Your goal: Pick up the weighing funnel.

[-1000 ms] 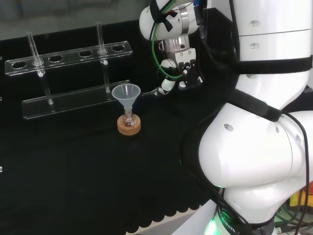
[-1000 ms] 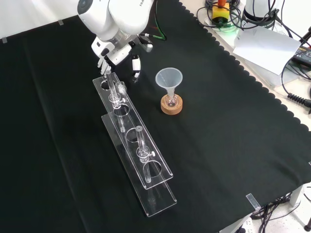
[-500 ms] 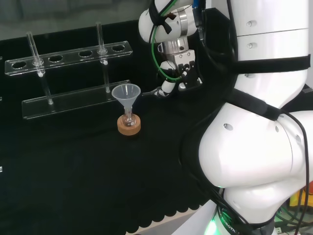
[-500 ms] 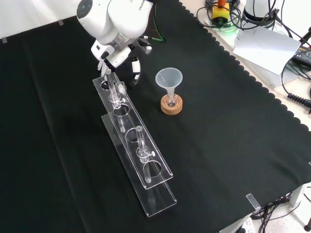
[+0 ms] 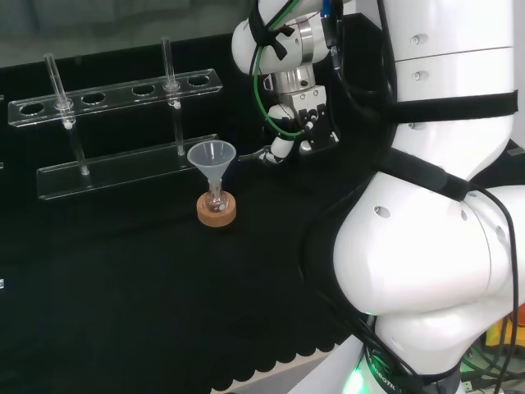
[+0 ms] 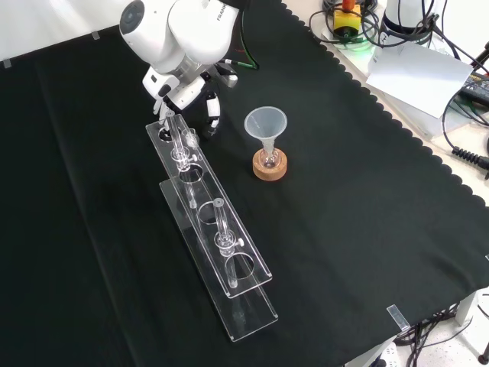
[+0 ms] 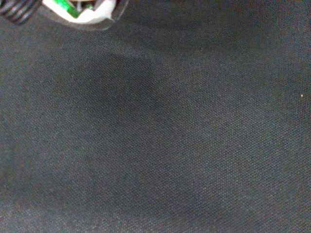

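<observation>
Filling the right of the head view are the arm's [image 5: 435, 246] white links, wrapped with a black cable; green cable loops run up at the wrist. In the front view the arm comes in from the top, over the top-left part of the cloth.

Surface [image 6: 367, 229]: black cloth with a scalloped edge. Cables and a sheet of paper lie past its top-right edge in the front view.

Clear rack [image 5: 117, 93]: long, two tiers, with a row of holes in the top plate. It sits at the back left in the head view and runs diagonally down the middle in the front view. Two test tubes [image 5: 168, 61] stand upright in it, well apart.

Hand [image 5: 305, 123]: low over the cloth, just past the rack's right end in the head view and right of the funnel. In the front view it sits at the rack's top end, left of the funnel. Can't tell whether it is open or closed, or whether it has hold of anything.

Funnel [image 5: 212, 156]: upright, mouth up, stem down in a small flask [image 5: 216, 197] on a cork ring [image 5: 217, 212]. It is in front of the rack in the head view, apart from the hand.

Weighing funnel [image 5: 253, 155]: a thin faint clear piece sticking out left from the hand's lower tip, between hand and funnel in the head view. Can't tell whether it is touching the cloth.

Wrist view: black cloth weave close up.
</observation>
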Motion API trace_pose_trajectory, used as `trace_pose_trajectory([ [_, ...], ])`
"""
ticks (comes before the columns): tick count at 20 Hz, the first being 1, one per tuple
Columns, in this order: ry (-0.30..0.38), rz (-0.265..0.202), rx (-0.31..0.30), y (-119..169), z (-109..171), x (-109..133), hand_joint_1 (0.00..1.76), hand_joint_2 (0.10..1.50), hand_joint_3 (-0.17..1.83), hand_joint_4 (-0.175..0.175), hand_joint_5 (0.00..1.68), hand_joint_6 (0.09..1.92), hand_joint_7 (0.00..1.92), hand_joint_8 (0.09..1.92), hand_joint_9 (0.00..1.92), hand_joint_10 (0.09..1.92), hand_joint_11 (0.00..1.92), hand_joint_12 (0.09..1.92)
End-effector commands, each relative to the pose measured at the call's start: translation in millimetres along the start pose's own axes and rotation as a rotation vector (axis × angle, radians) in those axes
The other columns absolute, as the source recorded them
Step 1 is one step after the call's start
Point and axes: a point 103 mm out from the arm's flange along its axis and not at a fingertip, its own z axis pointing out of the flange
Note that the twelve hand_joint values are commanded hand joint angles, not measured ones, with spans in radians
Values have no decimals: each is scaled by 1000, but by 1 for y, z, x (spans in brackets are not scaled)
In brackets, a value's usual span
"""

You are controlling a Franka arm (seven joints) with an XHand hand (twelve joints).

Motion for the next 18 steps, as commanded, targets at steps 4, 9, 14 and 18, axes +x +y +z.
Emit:
trace_pose_trajectory([
  [4, -13, -2, -9, 6, 4, 4, 887, 608, 584, -34, 616, 554, 430, 674, 674, 550, 444, 1290],
  [9, -34, -1, -3, 9, 6, 5, 893, 608, 587, -29, 616, 629, 431, 676, 677, 552, 448, 1287],
  [14, -40, 3, -4, 11, 6, 3, 897, 610, 589, -25, 649, 660, 434, 678, 678, 553, 450, 1288],
  [18, -40, 7, -4, 11, 6, 2, 899, 613, 591, -19, 678, 683, 436, 679, 679, 554, 451, 1288],
])
